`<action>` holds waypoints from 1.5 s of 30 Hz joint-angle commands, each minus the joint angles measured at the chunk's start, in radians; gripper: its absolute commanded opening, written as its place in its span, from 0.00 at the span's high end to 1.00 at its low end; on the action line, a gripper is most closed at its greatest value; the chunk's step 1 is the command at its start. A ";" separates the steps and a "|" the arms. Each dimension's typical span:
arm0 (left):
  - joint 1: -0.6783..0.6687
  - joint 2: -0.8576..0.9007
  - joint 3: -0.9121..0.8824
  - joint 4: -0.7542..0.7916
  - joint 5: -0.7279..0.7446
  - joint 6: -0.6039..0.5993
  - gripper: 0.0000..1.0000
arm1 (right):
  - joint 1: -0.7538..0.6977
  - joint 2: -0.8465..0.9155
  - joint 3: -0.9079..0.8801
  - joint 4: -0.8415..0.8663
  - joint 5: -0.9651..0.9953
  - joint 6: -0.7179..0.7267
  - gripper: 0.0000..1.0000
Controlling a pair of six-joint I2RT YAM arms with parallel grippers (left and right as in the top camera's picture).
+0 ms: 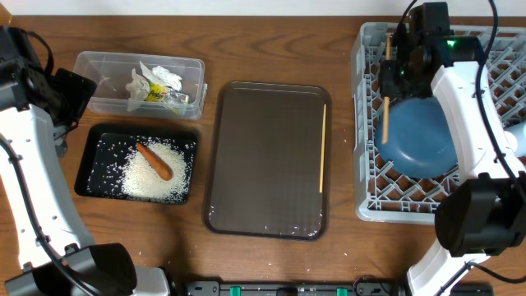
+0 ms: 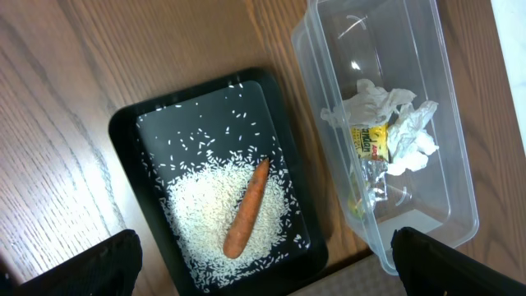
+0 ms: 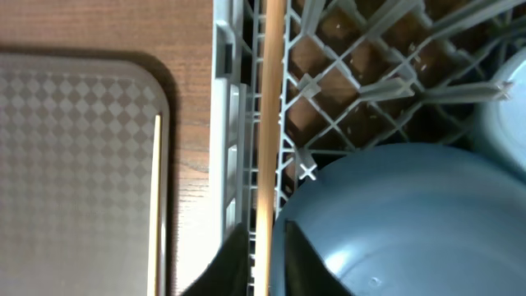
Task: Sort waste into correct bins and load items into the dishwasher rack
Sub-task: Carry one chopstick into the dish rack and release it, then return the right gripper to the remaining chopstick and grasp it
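Right gripper (image 3: pixel 261 251) pinching one chopstick (image 3: pixel 269 123) over rack (image 1: pixel 370 201). I see rice (image 1: pixel 148 182), carrot (image 1: pixel 154 161), wrappers (image 1: pixel 152 86) binned, bowl (image 1: pixel 423 136) racked; second chopstick (image 1: pixel 323 148) on tray (image 1: pixel 263 164) left to load.

The wooden worktop (image 1: pixel 271 49) is carrying four things directly. A clear tub (image 1: pixel 103 82) is sitting near the far left corner, and a black tray (image 1: pixel 80 173) is lying just beside it on the near side. A dark-brown serving tray (image 1: pixel 263 148) is lying in the middle. A grey rack (image 1: pixel 362 177) is standing along the right edge.
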 commanded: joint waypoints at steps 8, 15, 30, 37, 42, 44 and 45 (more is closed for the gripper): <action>0.003 0.004 0.003 -0.003 -0.009 -0.009 0.01 | 0.010 0.012 -0.003 -0.041 -0.057 0.047 0.31; 0.003 0.004 0.003 -0.003 -0.009 -0.009 0.01 | 0.093 -0.056 -0.003 -0.067 -0.066 0.089 0.32; 0.003 0.004 0.003 -0.003 -0.009 -0.009 0.01 | 0.428 0.007 -0.079 -0.016 0.166 0.385 0.41; 0.003 0.004 0.003 -0.003 -0.009 -0.009 0.01 | 0.431 0.079 -0.148 0.014 0.159 0.428 0.42; 0.003 0.004 0.003 -0.003 -0.009 -0.009 0.01 | 0.432 0.147 -0.151 0.023 0.117 0.424 0.48; 0.003 0.004 0.003 -0.003 -0.009 -0.009 0.01 | 0.433 0.165 -0.151 0.030 0.116 0.423 0.50; 0.003 0.004 0.003 -0.003 -0.009 -0.009 0.01 | 0.433 0.173 -0.151 0.031 0.116 0.425 0.50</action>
